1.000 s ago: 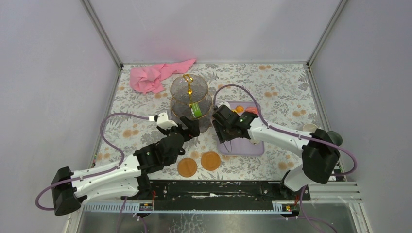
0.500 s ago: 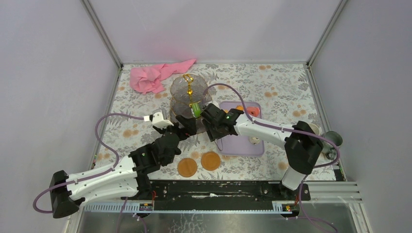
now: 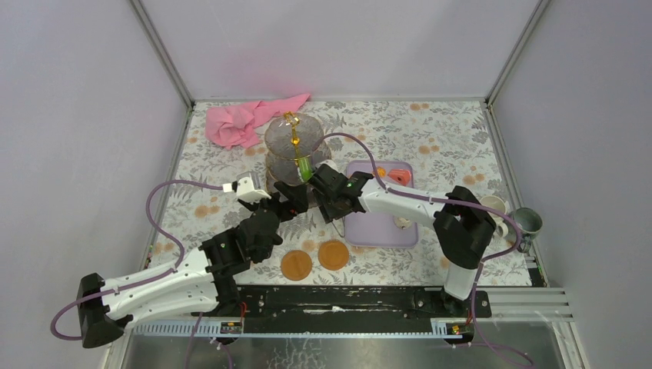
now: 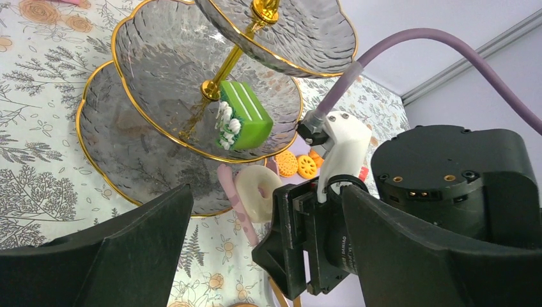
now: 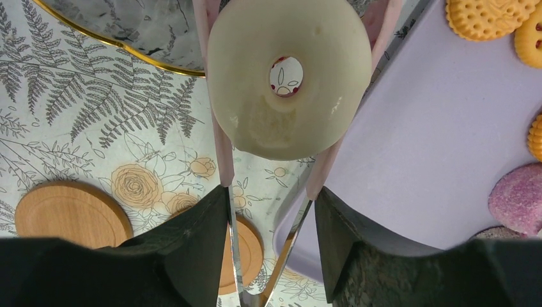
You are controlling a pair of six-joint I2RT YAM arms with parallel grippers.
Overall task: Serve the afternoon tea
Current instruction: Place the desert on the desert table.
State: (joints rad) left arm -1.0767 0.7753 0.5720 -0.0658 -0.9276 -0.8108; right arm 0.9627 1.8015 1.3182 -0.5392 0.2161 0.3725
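The three-tier glass stand (image 3: pixel 294 142) with gold stem stands mid-table, a green cake (image 3: pixel 307 167) on its middle tier (image 4: pixel 160 70). My right gripper (image 3: pixel 329 192) is shut on pink-tipped metal tongs (image 5: pixel 224 160), and the tongs pinch a cream doughnut (image 5: pixel 287 83) held just off the bottom tier's gold rim (image 5: pixel 128 38). My left gripper (image 3: pixel 296 201) is open and holds nothing, close to the stand's near side; the doughnut (image 4: pixel 259 192) and the right wrist show between its fingers. A cream mug (image 3: pixel 496 206) and a grey-green mug (image 3: pixel 527 221) stand far right.
The lilac tray (image 3: pixel 384 231) lies right of the stand with orange biscuits (image 5: pixel 486 16) and a purple sugared pastry (image 5: pixel 518 198) on it. Two round wooden coasters (image 3: pixel 296 264) (image 3: pixel 333 254) lie near the front. A pink cloth (image 3: pixel 246 119) is bunched at the back left.
My right arm has swung left from over the tray to the stand's edge, carrying the doughnut in the tongs. The left gripper has crept slightly left, and the stand's top has shifted left.
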